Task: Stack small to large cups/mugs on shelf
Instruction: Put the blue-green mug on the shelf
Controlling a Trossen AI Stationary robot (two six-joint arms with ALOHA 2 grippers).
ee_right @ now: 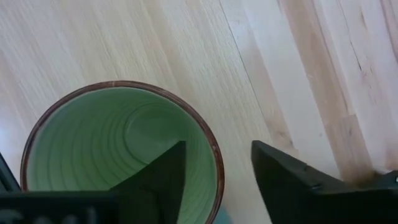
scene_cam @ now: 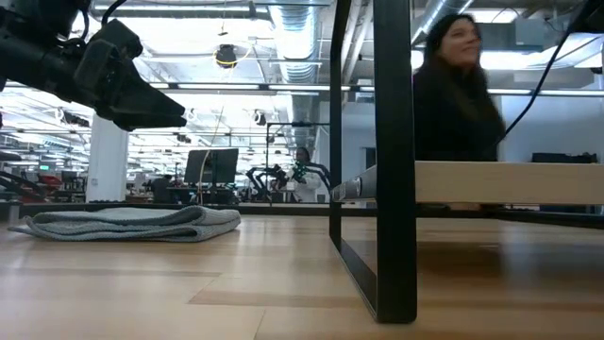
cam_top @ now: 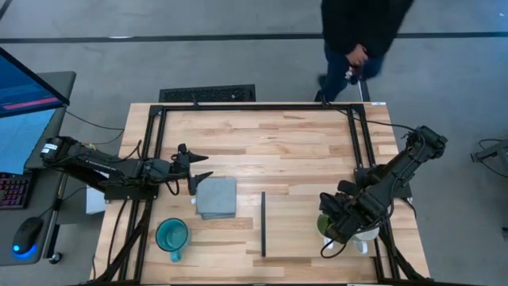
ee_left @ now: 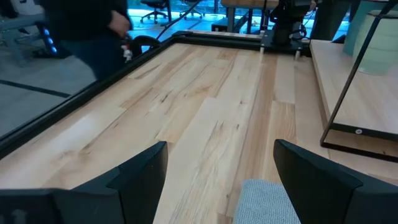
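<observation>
Straddling the rim of the light green mug (ee_right: 118,155), the right gripper (ee_right: 214,171) has one finger inside the cup and one outside, jaws parted and not yet pinching the wall, so a clean step means closing squarely on the rim and lifting straight up to avoid tipping it against the white mug (cam_top: 367,235) just beside it. Farther across, the teal mug (cam_top: 171,235) stands near the table's front edge by the folded grey cloth (cam_top: 216,197), the left gripper (cam_top: 200,164) hovers wide open there (waiting), and the shelf (cam_top: 309,222) lies between
</observation>
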